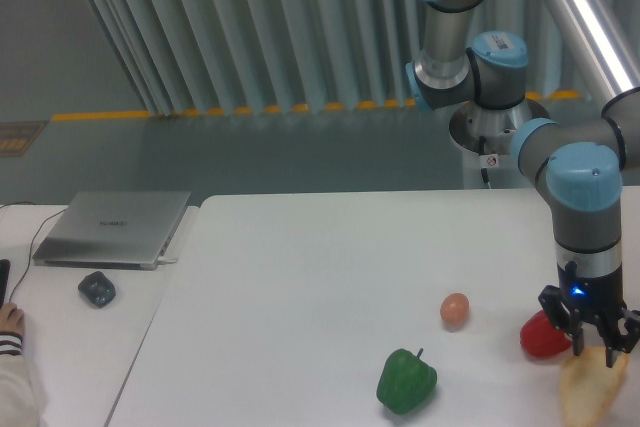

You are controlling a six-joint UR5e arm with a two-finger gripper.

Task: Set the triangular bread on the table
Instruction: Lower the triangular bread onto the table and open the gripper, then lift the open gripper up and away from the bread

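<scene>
The triangular bread [588,391] is a tan wedge at the lower right, under my gripper [593,345], just above or at the white table [300,277]. The gripper points down and its dark fingers have opened to let go of the wedge's upper edge. The bread's lower tip runs to the bottom edge of the view, so I cannot tell whether it touches the tabletop. A red pepper [541,335] sits right beside the gripper on its left.
An orange-tan egg [454,309] lies left of the red pepper. A green pepper [405,380] stands near the front edge. On the smaller desk at left are a grey laptop [112,228] and a dark mouse [97,289]. A person's hand [12,322] rests at far left.
</scene>
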